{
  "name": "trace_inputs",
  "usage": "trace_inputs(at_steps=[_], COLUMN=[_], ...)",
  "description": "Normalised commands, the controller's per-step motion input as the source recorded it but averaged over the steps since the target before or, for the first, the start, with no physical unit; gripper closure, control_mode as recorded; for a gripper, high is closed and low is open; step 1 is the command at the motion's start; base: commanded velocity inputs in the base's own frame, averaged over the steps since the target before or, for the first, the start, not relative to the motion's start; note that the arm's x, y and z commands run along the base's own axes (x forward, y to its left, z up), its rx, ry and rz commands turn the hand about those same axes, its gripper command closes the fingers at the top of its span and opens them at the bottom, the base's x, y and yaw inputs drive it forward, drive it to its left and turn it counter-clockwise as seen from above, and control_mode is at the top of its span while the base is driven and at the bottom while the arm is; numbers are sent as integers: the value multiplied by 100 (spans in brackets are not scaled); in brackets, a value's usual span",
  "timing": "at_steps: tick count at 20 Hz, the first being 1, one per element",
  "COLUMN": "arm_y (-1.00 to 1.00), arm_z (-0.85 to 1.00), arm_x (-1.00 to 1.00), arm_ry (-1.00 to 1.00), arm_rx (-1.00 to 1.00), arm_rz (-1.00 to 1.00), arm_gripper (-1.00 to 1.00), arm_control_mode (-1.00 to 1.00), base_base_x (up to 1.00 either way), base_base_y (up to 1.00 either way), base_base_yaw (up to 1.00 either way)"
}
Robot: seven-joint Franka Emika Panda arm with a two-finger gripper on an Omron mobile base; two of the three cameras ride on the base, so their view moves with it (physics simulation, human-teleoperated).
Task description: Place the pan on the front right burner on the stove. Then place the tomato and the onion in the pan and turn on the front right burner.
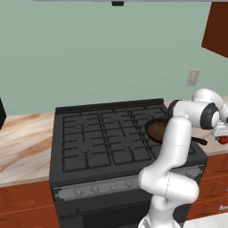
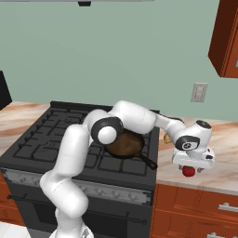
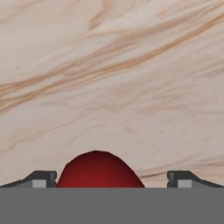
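Pale green wall point(image 1: 111, 53), marbled beige counter point(image 1: 22, 147), reddish wood cabinets point(image 2: 200, 204), white wall outlet point(image 2: 199, 92).

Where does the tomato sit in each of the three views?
Left base view: tomato at the right edge, on the counter, under the hand.
Right base view: tomato lower right, directly below the gripper.
Hand view: tomato bottom centre, between the fingertips.
Shared landmark: the marbled counter.

The pan point(image 2: 125, 143) was found on the front right burner point(image 2: 122, 160) of the stove point(image 2: 42, 139), handle directed toward the tabletop point(image 2: 223, 139) at right. The tomato point(image 2: 188, 171) was located on that tabletop, right of the stove, between the claw point(image 2: 189, 170) tips. The onion point(image 2: 166, 138) was placed behind it, near the stove edge.
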Motion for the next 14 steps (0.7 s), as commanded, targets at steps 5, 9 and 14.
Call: trace_inputs(at_steps=[5, 9, 14], arm_y=[0, 0, 0], arm_z=[-2, 0, 0], arm_x=[-1, 0, 0], arm_ry=[0, 0, 0], arm_rx=[0, 0, 0], arm_rz=[0, 0, 0], arm_gripper=[-100, 100, 100], arm_control_mode=[-100, -100, -100], base_base_x=[0, 0, 0], base_base_y=[0, 0, 0], base_base_yaw=[0, 0, 0])
